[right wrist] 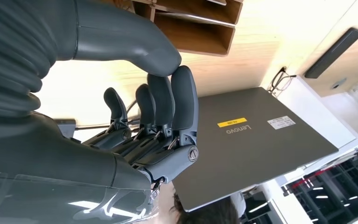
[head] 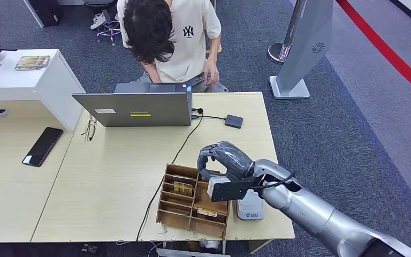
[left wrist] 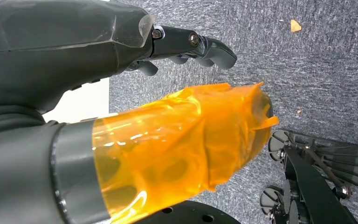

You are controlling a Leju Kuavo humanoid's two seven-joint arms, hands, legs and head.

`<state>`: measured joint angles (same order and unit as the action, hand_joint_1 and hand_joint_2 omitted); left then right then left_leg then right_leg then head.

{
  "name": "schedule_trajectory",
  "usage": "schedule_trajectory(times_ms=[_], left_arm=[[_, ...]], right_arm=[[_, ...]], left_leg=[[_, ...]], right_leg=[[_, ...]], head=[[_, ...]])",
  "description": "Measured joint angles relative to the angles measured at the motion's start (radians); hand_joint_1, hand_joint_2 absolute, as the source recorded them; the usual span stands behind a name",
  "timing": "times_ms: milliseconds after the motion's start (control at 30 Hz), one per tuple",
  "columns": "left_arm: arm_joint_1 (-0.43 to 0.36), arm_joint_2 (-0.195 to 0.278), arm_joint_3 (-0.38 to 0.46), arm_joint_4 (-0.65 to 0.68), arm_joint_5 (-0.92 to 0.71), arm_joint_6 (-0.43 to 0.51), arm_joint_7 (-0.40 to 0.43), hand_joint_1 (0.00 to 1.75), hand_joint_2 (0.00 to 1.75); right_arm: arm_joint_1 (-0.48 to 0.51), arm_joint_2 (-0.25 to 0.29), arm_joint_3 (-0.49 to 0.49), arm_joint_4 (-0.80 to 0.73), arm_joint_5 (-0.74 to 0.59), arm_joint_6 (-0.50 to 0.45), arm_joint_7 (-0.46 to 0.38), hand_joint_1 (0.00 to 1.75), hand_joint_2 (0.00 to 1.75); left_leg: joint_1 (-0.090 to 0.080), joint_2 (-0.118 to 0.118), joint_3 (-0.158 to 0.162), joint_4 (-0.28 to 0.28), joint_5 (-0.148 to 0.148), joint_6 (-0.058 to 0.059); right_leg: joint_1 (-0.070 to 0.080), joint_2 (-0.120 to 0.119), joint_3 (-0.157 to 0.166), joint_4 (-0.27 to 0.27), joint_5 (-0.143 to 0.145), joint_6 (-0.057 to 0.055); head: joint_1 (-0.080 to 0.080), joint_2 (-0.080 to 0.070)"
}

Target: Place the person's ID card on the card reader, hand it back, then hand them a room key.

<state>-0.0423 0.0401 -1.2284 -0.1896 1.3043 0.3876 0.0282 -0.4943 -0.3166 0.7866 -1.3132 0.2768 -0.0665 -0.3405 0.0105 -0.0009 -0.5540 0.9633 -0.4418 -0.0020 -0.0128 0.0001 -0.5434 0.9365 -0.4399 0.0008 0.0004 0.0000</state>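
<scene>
My right hand hovers over the back right corner of the wooden organizer, its fingers curled in against the thumb. In the right wrist view the right hand has nothing between its fingers. The white card reader lies on the desk just right of the organizer, partly under my forearm. A gold card sits in a middle compartment and another card in a front one. My left hand hangs over the carpet, holding nothing, with fingers apart from the orange-taped thumb. The person sits behind the desk.
A grey laptop stands at the desk's far edge, its cable running past the organizer to the front. A small black box lies right of the laptop. Glasses and a phone lie to the left. A grey stand is beyond the desk.
</scene>
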Motion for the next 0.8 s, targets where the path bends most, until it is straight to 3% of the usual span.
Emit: schedule_trajectory(times_ms=[167, 267, 400, 433, 800], left_arm=[[0.000, 0.000, 0.000, 0.000, 0.000, 0.000, 0.000, 0.00, 0.00], [0.000, 0.000, 0.000, 0.000, 0.000, 0.001, 0.000, 0.00, 0.00], [0.000, 0.000, 0.000, 0.000, 0.000, 0.003, -0.001, 0.00, 0.00], [0.000, 0.000, 0.000, 0.000, 0.000, 0.003, -0.001, 0.00, 0.00], [-0.001, 0.003, 0.000, 0.000, -0.003, 0.006, -0.003, 0.00, 0.00]], right_arm=[[0.000, 0.006, -0.011, 0.009, -0.001, -0.010, -0.008, 1.26, 1.75], [0.000, 0.009, -0.016, 0.016, -0.001, -0.016, -0.013, 1.11, 1.75], [0.001, 0.014, -0.022, 0.026, -0.001, -0.020, -0.018, 0.51, 1.75], [0.001, 0.015, -0.023, 0.028, -0.001, -0.021, -0.019, 0.44, 1.75], [0.000, 0.021, -0.019, 0.048, 0.015, 0.004, -0.023, 0.47, 1.75]], left_leg=[[0.000, 0.000, 0.000, 0.000, 0.000, 0.000], [0.000, 0.000, 0.000, 0.000, 0.000, 0.000], [0.000, 0.000, 0.000, 0.000, 0.000, 0.000], [0.000, 0.000, 0.000, 0.000, 0.000, 0.000], [0.000, 0.000, 0.000, 0.000, 0.000, 0.000]], right_leg=[[0.000, 0.000, 0.000, 0.000, 0.000, 0.000], [0.000, 0.000, 0.000, 0.000, 0.000, 0.000], [0.000, 0.000, 0.000, 0.000, 0.000, 0.000], [0.000, 0.000, 0.000, 0.000, 0.000, 0.000], [0.000, 0.000, 0.000, 0.000, 0.000, 0.000]], head=[[0.000, 0.000], [0.000, 0.000], [0.000, 0.000], [0.000, 0.000], [0.000, 0.000]])
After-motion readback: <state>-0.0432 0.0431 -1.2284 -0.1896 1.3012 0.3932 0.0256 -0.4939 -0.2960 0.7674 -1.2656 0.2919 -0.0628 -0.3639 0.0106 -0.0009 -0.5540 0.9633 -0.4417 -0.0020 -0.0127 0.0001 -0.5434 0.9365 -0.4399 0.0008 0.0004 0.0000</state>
